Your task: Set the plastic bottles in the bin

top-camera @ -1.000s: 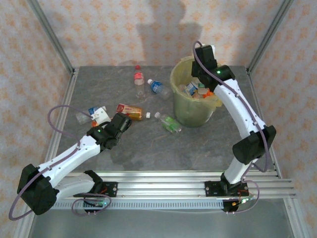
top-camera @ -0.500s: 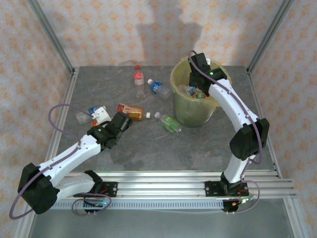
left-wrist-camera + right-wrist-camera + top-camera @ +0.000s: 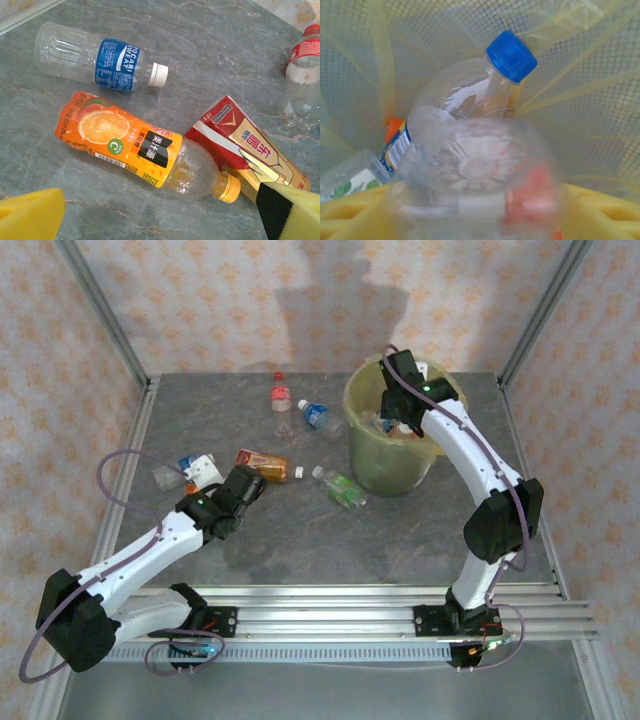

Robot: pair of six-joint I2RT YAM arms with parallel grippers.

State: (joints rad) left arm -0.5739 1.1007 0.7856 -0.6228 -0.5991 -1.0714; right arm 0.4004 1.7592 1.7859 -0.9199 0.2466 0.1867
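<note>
My right gripper [image 3: 396,418] reaches down inside the yellow-green bin [image 3: 356,445]. In the right wrist view its yellow fingers [image 3: 355,212] stand apart. A clear bottle with a red label [image 3: 480,175] is blurred between them, loose and bottom-first, above a blue-capped bottle [image 3: 485,87] and other bottles in the bin. My left gripper [image 3: 250,483] hovers open over the table. Beyond its fingers [image 3: 30,212] lie an orange-label bottle [image 3: 125,140], a blue-label bottle [image 3: 100,59] and a red-and-gold carton [image 3: 240,145].
More bottles lie on the grey table: a red-label one [image 3: 281,400], a blue-label one [image 3: 317,416], a green one [image 3: 343,488] beside the bin. A loose white cap [image 3: 298,472] lies by the red-and-gold carton. Metal frame posts edge the table.
My right arm has lowered its gripper from above the bin's far rim down into the bin. The left arm has not moved.
</note>
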